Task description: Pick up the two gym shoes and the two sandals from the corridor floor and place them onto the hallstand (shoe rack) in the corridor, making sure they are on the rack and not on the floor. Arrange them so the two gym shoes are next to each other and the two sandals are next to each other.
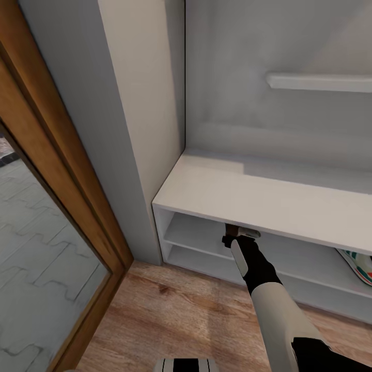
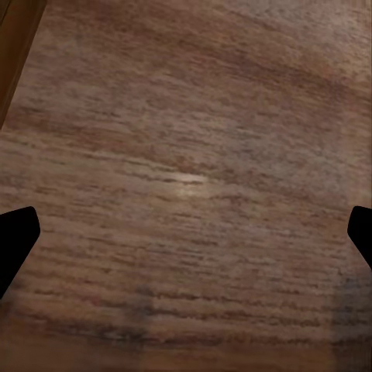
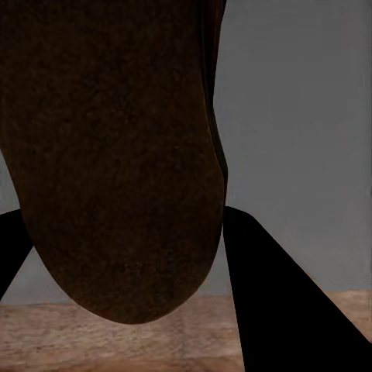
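The right arm reaches forward and down so that the right gripper [image 1: 233, 236] sits at the front opening of the long low white open-fronted hallstand [image 1: 268, 199], just under the lip of its flat top, level with the upper shelf. In the right wrist view the right gripper's two black fingers [image 3: 271, 294] stand on either side of a dark-brown leather sandal [image 3: 116, 163], whose rounded sole end faces the camera and whose long axis runs along the fingers, pointing into the rack; the jaws look pinched on it. In the head view just a sliver of brown shows at the gripper's tip, so how deep the sandal already reaches over the shelf board cannot be told.

A white gym shoe with teal-green stripes and a red-orange accent [image 1: 359, 263] rests on a shelf level well to the right of the gripper.

The left gripper [image 2: 186, 232] hangs over the light brown wood-grain plank floor [image 2: 186, 116], its black fingertips [image 2: 15, 240] spread wide with nothing between them.

My judgement: the sandal's release hinges on it lying inward over the shelf, so the right arm does this job
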Tool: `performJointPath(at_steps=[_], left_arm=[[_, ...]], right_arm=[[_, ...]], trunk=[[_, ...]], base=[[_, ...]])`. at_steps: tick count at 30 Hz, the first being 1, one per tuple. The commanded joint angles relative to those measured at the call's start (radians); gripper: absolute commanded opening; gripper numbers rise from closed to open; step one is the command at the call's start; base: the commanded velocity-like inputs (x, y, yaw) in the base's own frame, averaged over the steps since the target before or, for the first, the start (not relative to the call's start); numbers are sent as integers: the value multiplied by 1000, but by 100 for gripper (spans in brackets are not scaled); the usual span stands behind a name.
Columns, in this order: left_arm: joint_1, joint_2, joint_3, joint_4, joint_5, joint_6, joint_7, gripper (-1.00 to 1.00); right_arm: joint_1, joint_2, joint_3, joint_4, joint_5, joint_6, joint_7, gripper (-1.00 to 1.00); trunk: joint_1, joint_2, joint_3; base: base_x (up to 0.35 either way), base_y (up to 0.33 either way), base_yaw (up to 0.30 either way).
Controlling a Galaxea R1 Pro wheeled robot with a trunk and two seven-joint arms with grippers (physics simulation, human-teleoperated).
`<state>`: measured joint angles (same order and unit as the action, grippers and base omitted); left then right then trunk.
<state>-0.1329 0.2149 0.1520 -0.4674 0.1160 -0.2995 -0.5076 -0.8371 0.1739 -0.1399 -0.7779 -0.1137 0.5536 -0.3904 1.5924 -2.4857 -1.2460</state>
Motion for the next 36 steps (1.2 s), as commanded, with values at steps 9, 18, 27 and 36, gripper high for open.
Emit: performJointPath(at_steps=[9, 18, 27, 36], left_arm=[[-1, 0, 2, 1, 8, 2, -9, 100], [-1, 0, 2, 1, 9, 2, -9, 100], [-1, 0, 1, 1, 9, 2, -9, 100], [-1, 0, 1, 1, 9, 2, -9, 100]], right_arm=[[0, 1, -1, -1, -14, 1, -8, 100], [0, 1, 0, -1, -14, 1, -8, 100], [0, 1, 1, 0, -14, 1, -8, 100], [0, 1, 1, 6, -14, 1, -8, 100]], trunk=[[0, 0, -1], [0, 0, -1], [0, 0, -1], [0, 0, -1]], base=[[10, 0, 0], [-189, 0, 0], [-326, 0, 0], [-335, 0, 0]])
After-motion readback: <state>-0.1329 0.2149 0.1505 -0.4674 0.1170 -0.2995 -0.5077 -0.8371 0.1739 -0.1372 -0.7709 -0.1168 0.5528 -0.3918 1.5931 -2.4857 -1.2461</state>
